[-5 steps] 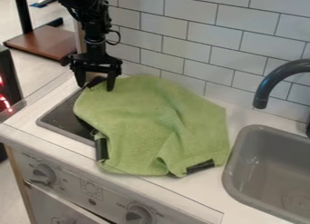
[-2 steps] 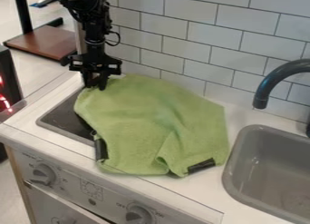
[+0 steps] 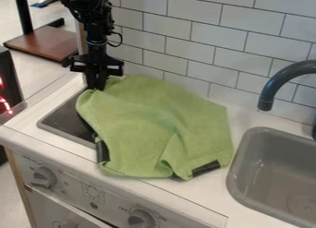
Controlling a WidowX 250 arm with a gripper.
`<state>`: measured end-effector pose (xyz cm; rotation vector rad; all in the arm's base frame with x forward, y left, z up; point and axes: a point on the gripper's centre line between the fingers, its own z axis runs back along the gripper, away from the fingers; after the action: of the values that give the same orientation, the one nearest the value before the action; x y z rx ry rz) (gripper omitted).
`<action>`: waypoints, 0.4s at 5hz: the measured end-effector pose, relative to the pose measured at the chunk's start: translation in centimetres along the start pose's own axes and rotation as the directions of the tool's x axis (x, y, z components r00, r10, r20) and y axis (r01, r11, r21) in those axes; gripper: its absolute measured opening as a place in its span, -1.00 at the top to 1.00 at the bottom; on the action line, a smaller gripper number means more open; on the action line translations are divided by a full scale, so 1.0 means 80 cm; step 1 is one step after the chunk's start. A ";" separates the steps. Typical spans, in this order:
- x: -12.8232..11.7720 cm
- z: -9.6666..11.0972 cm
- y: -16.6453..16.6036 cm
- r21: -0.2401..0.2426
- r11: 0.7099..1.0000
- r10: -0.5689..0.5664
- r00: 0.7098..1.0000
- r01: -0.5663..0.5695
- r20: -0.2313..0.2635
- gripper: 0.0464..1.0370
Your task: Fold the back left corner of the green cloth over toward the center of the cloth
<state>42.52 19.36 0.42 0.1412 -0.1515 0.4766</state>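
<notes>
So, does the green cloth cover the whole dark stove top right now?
No, a dark part of the stove top lies bare beside the green cloth, toward the picture's left.

We see a cloth [image 3: 157, 125] lying partly over a stovetop [image 3: 63, 123] and partly on the counter [image 3: 247, 121] to its right, with the gripper [image 3: 95, 87] at its far left corner. Right of the cloth, we find a sink [image 3: 248, 155] set in the counter, a faucet [image 3: 277, 81] at its back, a wall [image 3: 203, 38] behind, and knobs [image 3: 44, 177] on the front panel [image 3: 68, 190] below.
</notes>
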 end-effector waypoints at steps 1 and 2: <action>-0.001 0.000 -0.001 -0.006 1.000 -0.001 1.000 0.001 -0.004 0.97; -0.008 0.009 -0.009 -0.052 0.999 0.012 1.000 -0.013 -0.022 0.99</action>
<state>42.25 18.33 0.91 0.0840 -0.1437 0.4861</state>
